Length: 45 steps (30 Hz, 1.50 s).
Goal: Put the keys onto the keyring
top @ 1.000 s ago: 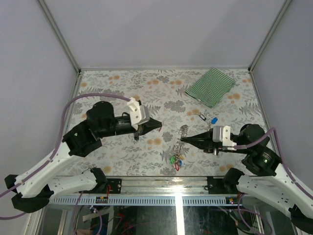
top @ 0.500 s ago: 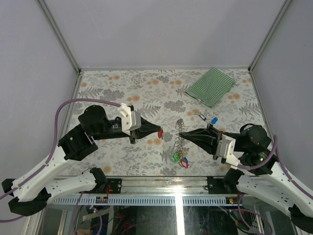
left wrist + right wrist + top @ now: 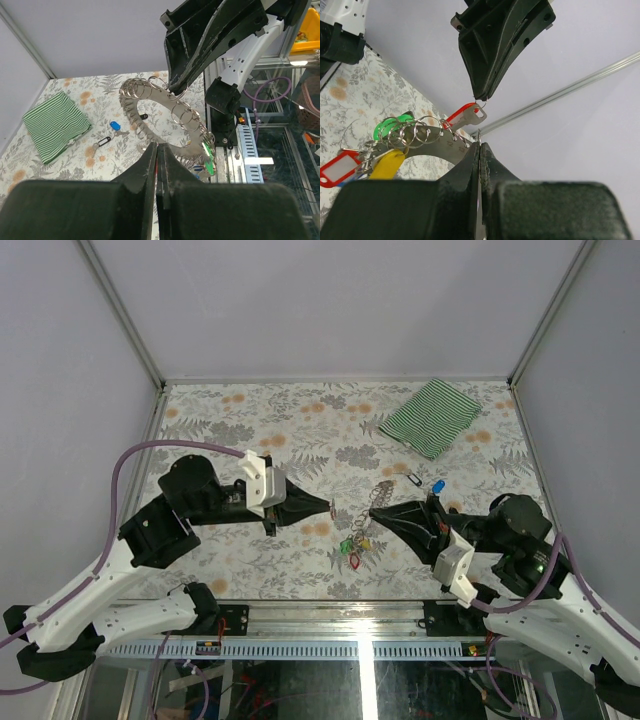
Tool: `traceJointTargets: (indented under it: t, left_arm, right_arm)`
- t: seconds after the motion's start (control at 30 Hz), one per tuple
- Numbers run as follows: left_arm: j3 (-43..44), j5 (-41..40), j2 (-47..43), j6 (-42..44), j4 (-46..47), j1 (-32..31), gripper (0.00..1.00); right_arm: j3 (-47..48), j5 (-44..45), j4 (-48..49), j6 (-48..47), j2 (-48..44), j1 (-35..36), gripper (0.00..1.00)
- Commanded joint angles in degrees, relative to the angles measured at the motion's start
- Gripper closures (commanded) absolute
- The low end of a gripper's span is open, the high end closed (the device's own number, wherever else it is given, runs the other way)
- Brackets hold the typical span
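So, quick rundown of where things are:

1. The right gripper (image 3: 372,512) is clamped tight on the edge of the keyring (image 3: 436,144) and holds it up off the table (image 3: 250,420), roughly in the middle of the near half.
2. A second ago the ring was already held up off the table with the right claw's tip at it. Now it's tilted, and the right wrist has rolled over, so its white camera block sits on the near side of the arm.
3. The bunch of keys (image 3: 356,545) already on the ring (green, yellow and red tags) dangles below it. It has swung up and left compared with a second ago.
4. The left gripper (image 3: 330,506) is pinched together on the little wire loop of a red-tagged key (image 3: 466,115), which hangs just beside the ring. I can't tell if they touch.
5. A second ago the left claw pointed further back with no red tag showing. Half a second ago it was already about where it is now.
6. A blue-tagged key (image 3: 437,486) and a black-tagged key (image 3: 413,478) lie loose on the table behind the right gripper, same spots as before.
7. The striped cloth (image 3: 431,416) hasn't budged from the far right corner.
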Motion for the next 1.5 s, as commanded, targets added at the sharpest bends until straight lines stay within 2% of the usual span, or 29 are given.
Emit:
traceJointTargets:
  t: [0.0,0.47,0.9,1.47]
  left_arm:
    - [0.09,2.46,-0.41,-1.13,5.33,-0.23,1.0]
    - [1.52,5.46,1.21,-2.76,6.33,-0.24,1.0]
    - [2.0,8.16,2.29,-4.64,7.29,-0.25,1.0]
    - [1.53,6.62,2.74,-6.89,8.95,-0.27,1.0]
  right_arm:
    - [4.74,1.42,0.51,-5.01,0.05,0.01,1.0]
    - [5.49,1.95,-0.5,-5.19,0.43,0.03,1.0]
    - [3.99,1.95,2.68,-3.99,1.11,0.07,1.0]
    - [3.46,0.29,4.94,-3.57,1.77,0.04,1.0]
